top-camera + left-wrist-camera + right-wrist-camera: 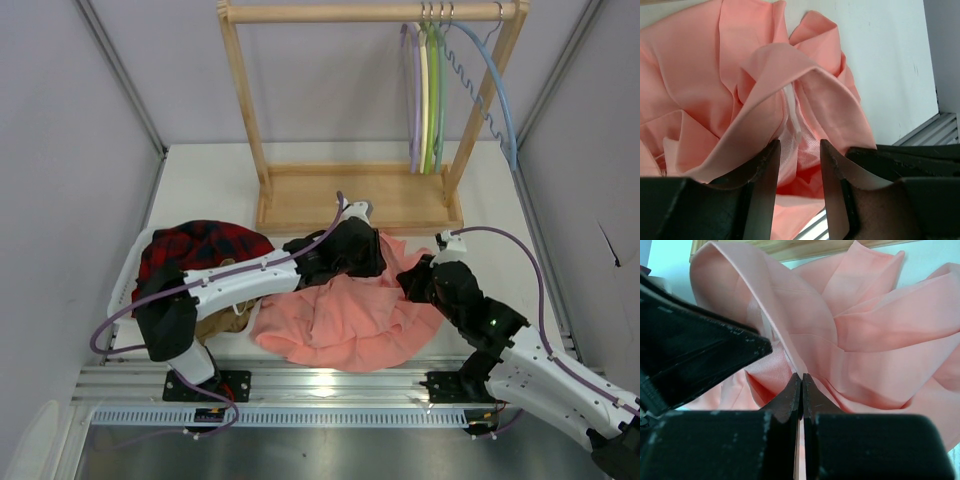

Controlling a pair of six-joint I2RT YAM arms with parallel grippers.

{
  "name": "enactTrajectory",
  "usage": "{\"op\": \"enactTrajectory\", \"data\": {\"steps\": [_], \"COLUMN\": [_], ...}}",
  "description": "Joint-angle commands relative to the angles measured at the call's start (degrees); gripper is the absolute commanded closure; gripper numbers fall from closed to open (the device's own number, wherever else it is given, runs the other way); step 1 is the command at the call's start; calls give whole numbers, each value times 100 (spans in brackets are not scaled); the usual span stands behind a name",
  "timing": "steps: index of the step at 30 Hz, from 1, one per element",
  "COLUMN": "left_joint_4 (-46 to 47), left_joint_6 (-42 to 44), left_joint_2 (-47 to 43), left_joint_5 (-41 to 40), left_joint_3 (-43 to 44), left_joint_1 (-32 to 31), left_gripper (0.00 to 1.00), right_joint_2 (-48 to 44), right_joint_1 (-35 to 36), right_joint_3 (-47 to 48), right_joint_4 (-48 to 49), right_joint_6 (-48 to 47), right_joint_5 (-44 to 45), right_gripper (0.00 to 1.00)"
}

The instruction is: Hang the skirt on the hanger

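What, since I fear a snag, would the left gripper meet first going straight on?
The skirt: the left gripper points into its raised fold, whose pale lining sits just ahead between the open jaws. Depth is unclear, but it looks very close.

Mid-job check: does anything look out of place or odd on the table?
Nothing is spilled or damaged. The skirt is bunched in a crumpled heap on the table, and the lilac hanger hangs on the rack, far from it.
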Motion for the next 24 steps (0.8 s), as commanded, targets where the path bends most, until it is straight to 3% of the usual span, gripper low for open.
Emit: {"op": "enactTrajectory", "data": {"steps": [1, 14, 24], "left_joint_4": [381, 1058, 900], "left_joint_6": [-140, -237, -140], "left_joint_2": [94, 191, 314], "left_joint_5": [-55, 68, -336], "left_joint_3": [83, -93, -58], "left_joint_1": [62, 80, 80], "left_gripper": [57, 61, 78], "right_joint_2": [-5, 4, -58], "right_joint_1": [-24, -15, -15], "right_joint_3": [261, 287, 288], "right_joint_4": [121, 226, 129], "right_joint_6": [-120, -111, -120], "right_joint_5": [-1, -63, -10], "right_gripper": [100, 100, 100]}}
